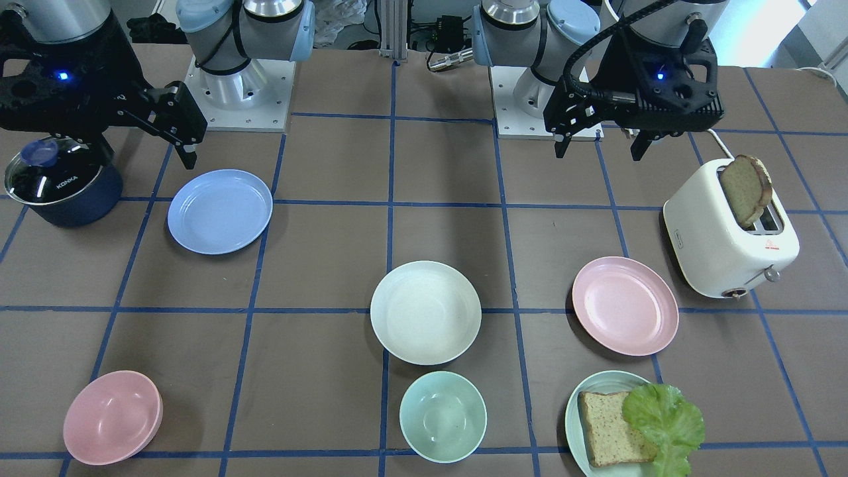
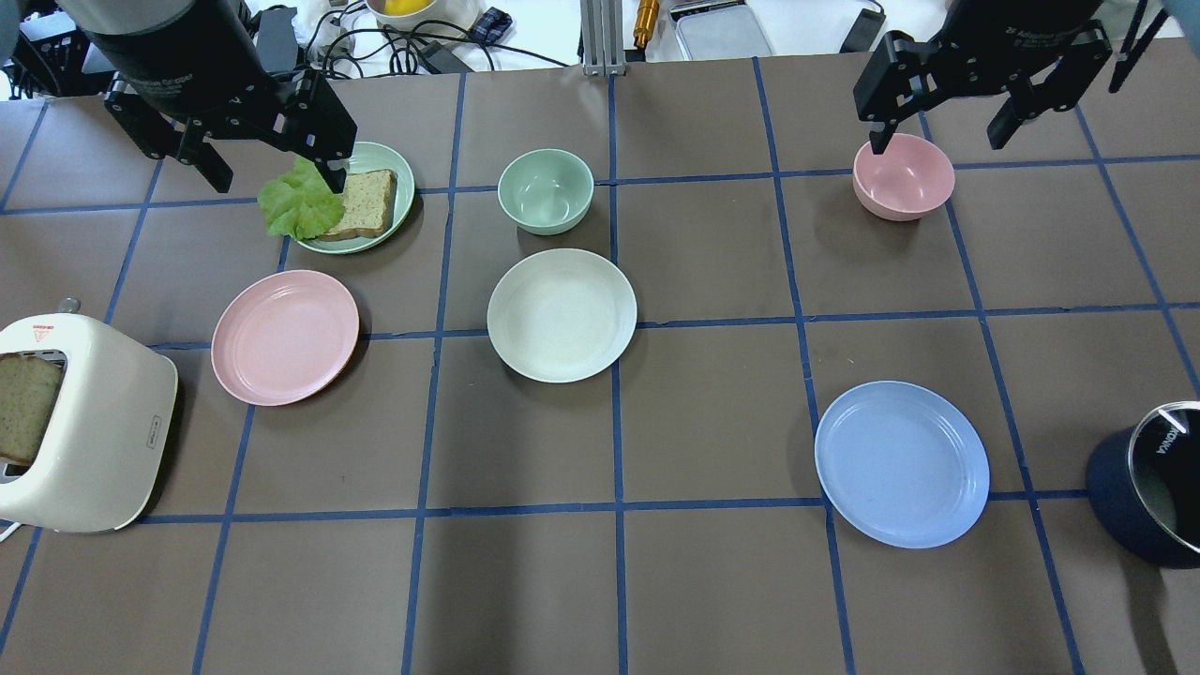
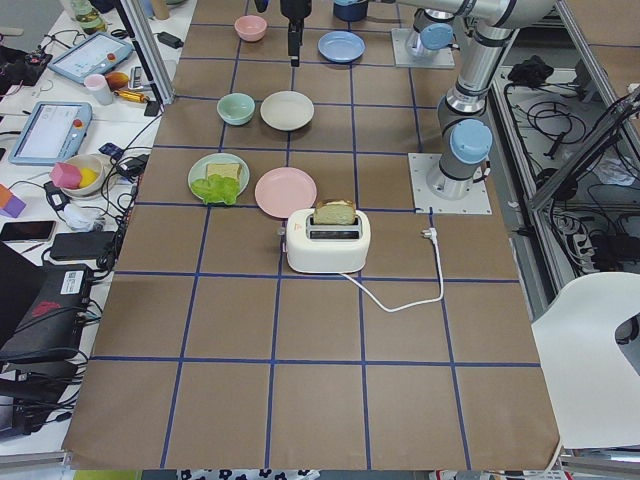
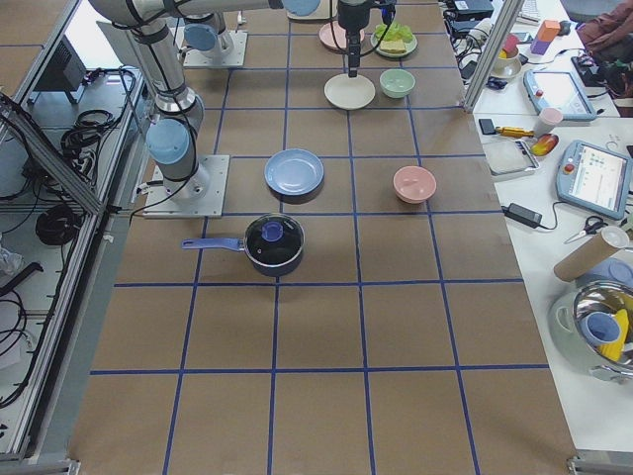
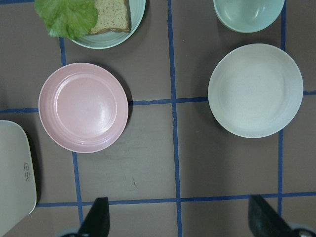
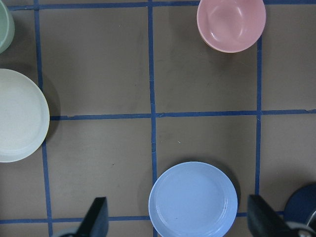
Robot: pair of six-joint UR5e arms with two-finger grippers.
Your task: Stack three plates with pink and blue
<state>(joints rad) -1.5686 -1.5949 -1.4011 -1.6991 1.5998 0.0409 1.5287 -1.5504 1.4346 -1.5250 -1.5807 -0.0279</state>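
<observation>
Nothing stacked yet. All three plates lie flat on the surface (image 2: 712, 422), well apart: cream-white plate (image 2: 562, 314) in the centre, pink plate (image 2: 285, 337) on the left arm's side, blue plate (image 2: 902, 463) on the right arm's side. The left gripper (image 2: 278, 185) hangs above, jaws wide and empty, nearer pink. The right gripper (image 2: 937, 141) is also wide and empty, nearer blue. Plates are round, so there's no preferred grasp axis; my guess is a rim pinch. Readable text: "KONKA" on the saucepan lid (image 1: 50, 175). The toaster (image 1: 729, 238) label is too small to read.
</observation>
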